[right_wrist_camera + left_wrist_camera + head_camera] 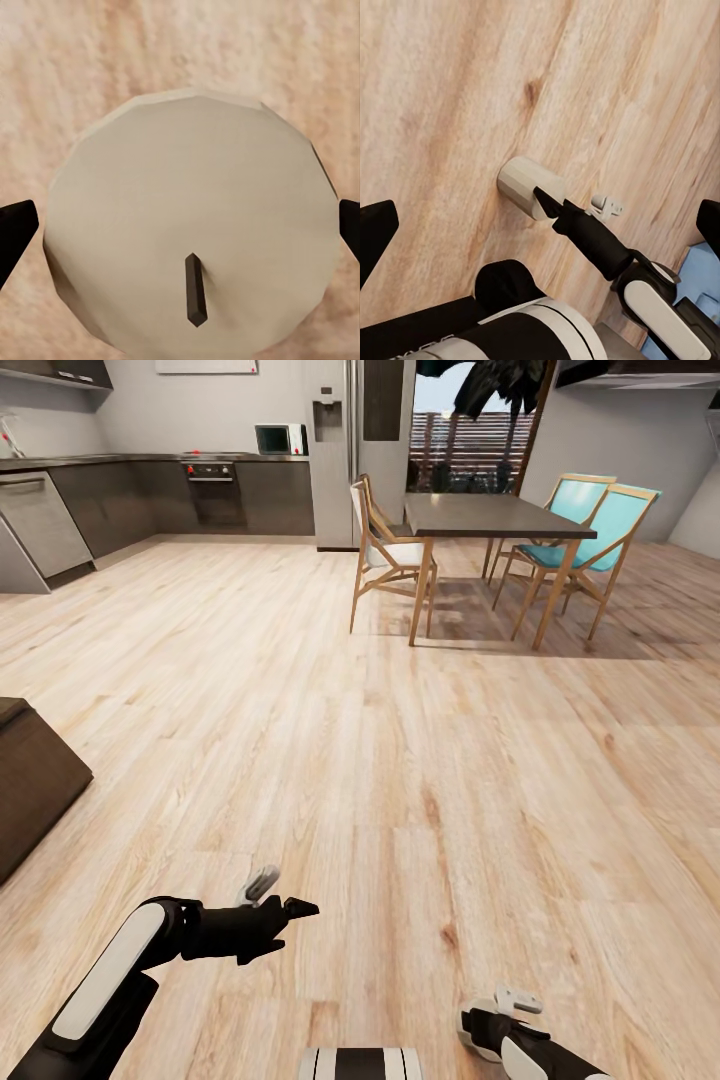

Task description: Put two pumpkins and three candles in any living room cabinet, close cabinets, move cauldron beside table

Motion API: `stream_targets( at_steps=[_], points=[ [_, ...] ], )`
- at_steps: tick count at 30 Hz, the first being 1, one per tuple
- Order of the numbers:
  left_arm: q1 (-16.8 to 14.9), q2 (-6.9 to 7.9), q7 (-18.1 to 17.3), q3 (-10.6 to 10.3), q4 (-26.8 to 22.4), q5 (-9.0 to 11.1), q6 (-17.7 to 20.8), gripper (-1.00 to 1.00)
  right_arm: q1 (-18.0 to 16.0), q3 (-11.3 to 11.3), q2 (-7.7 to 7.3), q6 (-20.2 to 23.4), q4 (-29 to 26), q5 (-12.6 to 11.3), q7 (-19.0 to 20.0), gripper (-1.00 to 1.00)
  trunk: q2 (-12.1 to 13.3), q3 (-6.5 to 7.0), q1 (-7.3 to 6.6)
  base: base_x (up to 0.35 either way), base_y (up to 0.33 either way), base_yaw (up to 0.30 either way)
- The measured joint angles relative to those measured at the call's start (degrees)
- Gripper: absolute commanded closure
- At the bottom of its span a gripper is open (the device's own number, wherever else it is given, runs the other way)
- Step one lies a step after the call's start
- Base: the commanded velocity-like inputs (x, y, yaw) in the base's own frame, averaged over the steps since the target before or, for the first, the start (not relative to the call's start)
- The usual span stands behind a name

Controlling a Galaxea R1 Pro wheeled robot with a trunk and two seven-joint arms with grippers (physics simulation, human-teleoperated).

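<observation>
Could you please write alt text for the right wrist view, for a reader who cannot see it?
A pale beige candle, seen end-on with its short dark wick, sits between the two dark fingertips of the right claw. Behind it is light wood-grain floor.

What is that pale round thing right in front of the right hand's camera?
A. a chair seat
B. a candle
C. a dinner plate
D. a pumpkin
B: it is a candle, with a flat pale top, faceted sides and a short dark wick sticking up from it.
</observation>
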Motion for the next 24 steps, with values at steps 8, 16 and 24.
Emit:
stream_targets(
  at_steps=[8, 16, 24],
  points=[
    [0.02, -0.16, 0.00, -0.01, 0.00, 0.00, 0.00, -1.00, 0.00, -0.01, -0.03, 0.00, 0.00, -0.07, 0.02, 1.00, 0.00, 0.00, 0.00, 0.000, 0.000, 0.000],
    [0.00, -0.18, 0.00, -0.09, 0.00, -0.01, -0.01, -1.00, -0.01, -0.01, 0.01, 0.00, -0.04, 0.04, 0.02, 1.00, 0.09, 1.55, -0.18, 0.000, 0.000, 0.000],
    [0.00, -0.18, 0.00, -0.09, 0.00, 0.02, -0.01, -1.00, 0.00, -0.01, -0.02, 0.00, -0.17, 0.04, 0.02, 1.00, 0.20, 3.32, -0.39, 0.000, 0.000, 0.000]
  ],
)
